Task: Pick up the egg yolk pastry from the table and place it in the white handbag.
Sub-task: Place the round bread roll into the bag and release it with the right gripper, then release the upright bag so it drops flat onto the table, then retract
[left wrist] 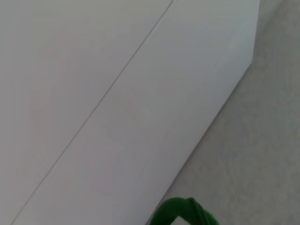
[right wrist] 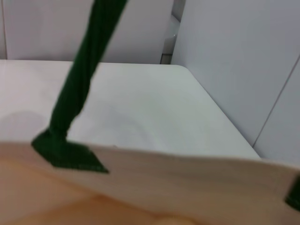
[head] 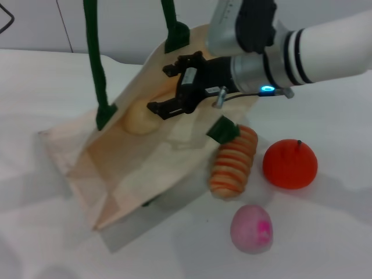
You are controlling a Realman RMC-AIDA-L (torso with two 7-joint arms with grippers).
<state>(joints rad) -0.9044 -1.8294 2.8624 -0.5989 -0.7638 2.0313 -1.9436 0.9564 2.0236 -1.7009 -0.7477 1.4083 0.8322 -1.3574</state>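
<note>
The white handbag (head: 133,174) leans tilted on the table, its mouth open. Its green rope handles (head: 96,70) rise taut out of the top of the head view. The egg yolk pastry (head: 139,119), a pale cream ball, lies just inside the bag's mouth. My right gripper (head: 167,88) reaches into the mouth from the right. Its jaws stand apart and the pastry sits just beyond the lower finger, not between the fingers. The right wrist view shows the bag's rim (right wrist: 187,178) and one green handle (right wrist: 79,79). The left gripper is out of view. A bit of green handle (left wrist: 180,213) shows in the left wrist view.
A long orange-striped bread (head: 233,163) lies against the bag's right side. An orange fruit (head: 290,163) sits to its right and a pink ball (head: 251,228) in front. The white table (head: 46,232) spreads around them, with a pale wall behind.
</note>
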